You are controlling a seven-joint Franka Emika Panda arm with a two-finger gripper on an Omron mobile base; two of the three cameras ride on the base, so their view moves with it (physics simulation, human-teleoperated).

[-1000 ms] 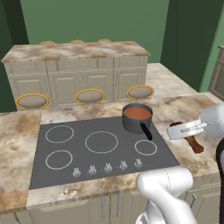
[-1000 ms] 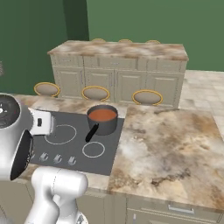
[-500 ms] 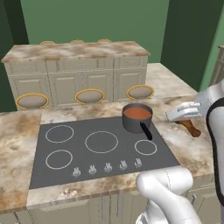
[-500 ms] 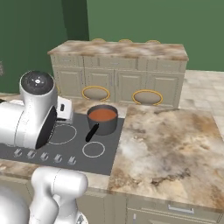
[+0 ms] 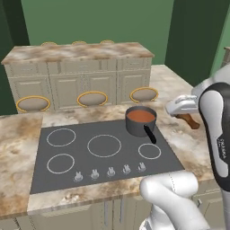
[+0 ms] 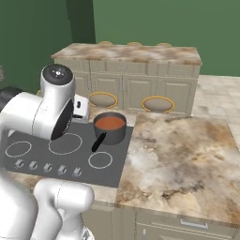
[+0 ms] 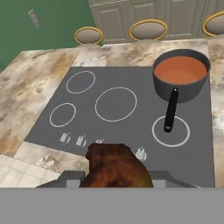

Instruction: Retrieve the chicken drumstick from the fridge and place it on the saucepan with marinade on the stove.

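Note:
My gripper (image 7: 116, 177) is shut on the chicken drumstick (image 7: 114, 166), a brown-orange lump low in the hand view that hides most of the fingers. From the left base view the gripper (image 5: 180, 107) hovers above the counter just right of the stove (image 5: 67, 179), the drumstick (image 5: 191, 121) sticking out below it. The saucepan (image 5: 140, 121) (image 6: 109, 129) (image 7: 179, 87) stands at the stove's far right corner with its black handle toward me, filled with orange-red marinade (image 7: 180, 70). My hand is right of and nearer than the pan. The fridge is out of view.
A row of knobs (image 5: 110, 171) lines the stove's (image 7: 131, 127) near edge. Marble counter (image 6: 183, 159) spreads right of the cooktop. Behind it stand three yellow-rimmed stools (image 5: 92, 98) and a beige cabinet island (image 5: 76, 67). My own white arm (image 6: 44, 117) hides part of the cooktop in the right base view.
The hand has risen and drifted left toward the saucepan with the drumstick still in it. The arm's upper links have swung upward. Pan and stove have not moved.

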